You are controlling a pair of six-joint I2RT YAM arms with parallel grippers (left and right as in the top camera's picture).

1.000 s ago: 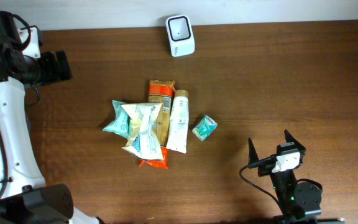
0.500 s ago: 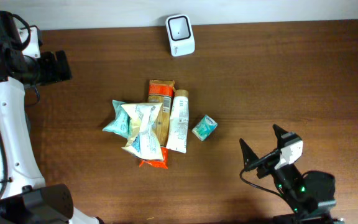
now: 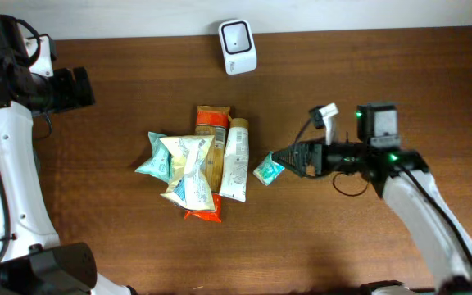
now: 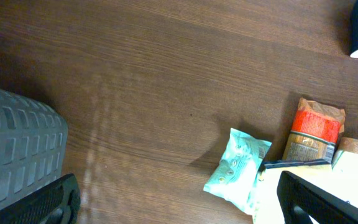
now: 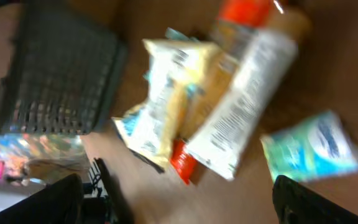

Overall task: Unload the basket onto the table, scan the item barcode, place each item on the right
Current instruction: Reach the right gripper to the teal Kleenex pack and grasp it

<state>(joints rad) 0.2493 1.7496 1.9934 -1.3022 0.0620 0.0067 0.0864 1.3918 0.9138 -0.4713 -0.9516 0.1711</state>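
Beside right fingers [image 3: 292, 152], teal packet [image 3: 270, 169], lying diagonally

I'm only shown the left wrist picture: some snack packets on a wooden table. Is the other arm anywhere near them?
Observer: Yes. From overhead, the right hand is open and reaches toward a small teal packet. That packet lies by itself just right of the heap, its edge just showing at the right border of your picture. I cannot tell if they touch.
Visitor: And where would it scan that packet?
Observer: A white scanner stands at the far edge of the table, well apart from the heap. Your view catches only its corner.
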